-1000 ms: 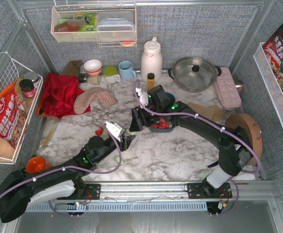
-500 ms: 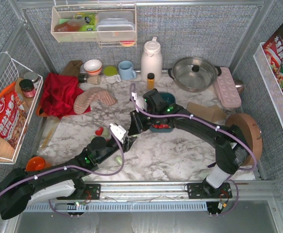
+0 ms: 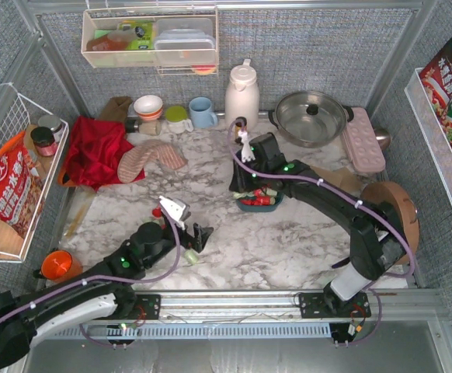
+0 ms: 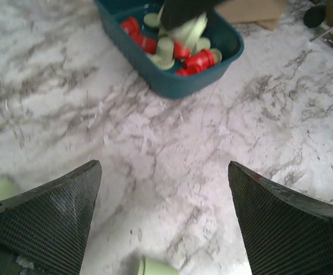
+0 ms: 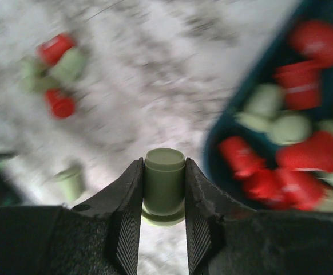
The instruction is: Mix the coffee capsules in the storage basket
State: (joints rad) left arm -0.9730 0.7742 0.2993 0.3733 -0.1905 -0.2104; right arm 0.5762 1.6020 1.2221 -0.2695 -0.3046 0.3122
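The teal storage basket sits mid-table and holds red and pale green coffee capsules. My right gripper hovers at the basket's left rim, shut on a pale green capsule that stands upright between the jaws. My left gripper is wide open and empty, low over the marble to the near left of the basket. A loose green capsule lies just under it. More loose capsules lie on the table, among them a red one and a green one.
A white thermos, a steel pot, a blue mug and a bowl stand along the back. A red cloth lies at the left and an orange cup at the near left. A pink tray and a wooden disc are at the right.
My left gripper's jaws have opened wide and the arm has drawn back a little towards the near left. My right gripper closed on a green capsule and carried it right, to the basket.
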